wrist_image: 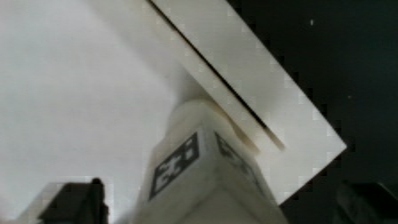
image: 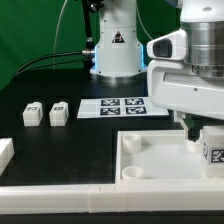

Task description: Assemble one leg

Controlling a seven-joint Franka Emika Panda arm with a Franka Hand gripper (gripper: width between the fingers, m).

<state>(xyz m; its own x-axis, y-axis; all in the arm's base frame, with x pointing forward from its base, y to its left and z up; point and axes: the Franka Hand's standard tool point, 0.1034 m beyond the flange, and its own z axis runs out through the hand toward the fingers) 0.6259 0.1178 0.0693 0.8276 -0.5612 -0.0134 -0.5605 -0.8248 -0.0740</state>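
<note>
A leg (image: 213,150), a small white block with a black-and-white tag, stands upright in the far right corner of the big white tray (image: 150,165). My gripper (image: 200,138) hangs right over it. In the wrist view the leg (wrist_image: 205,165) rises between my two dark fingers (wrist_image: 71,203), with a gap showing on each side, so the gripper (wrist_image: 214,208) is open around it and grips nothing. The tray's rim (wrist_image: 231,70) runs behind the leg. Two more legs (image: 32,113) (image: 58,113) lie side by side on the black table at the exterior view's left.
The marker board (image: 122,106) lies flat behind the tray. The robot's base (image: 113,50) stands at the back. A white block (image: 5,155) sits at the exterior view's left edge, and a long white rail (image: 60,195) runs along the front.
</note>
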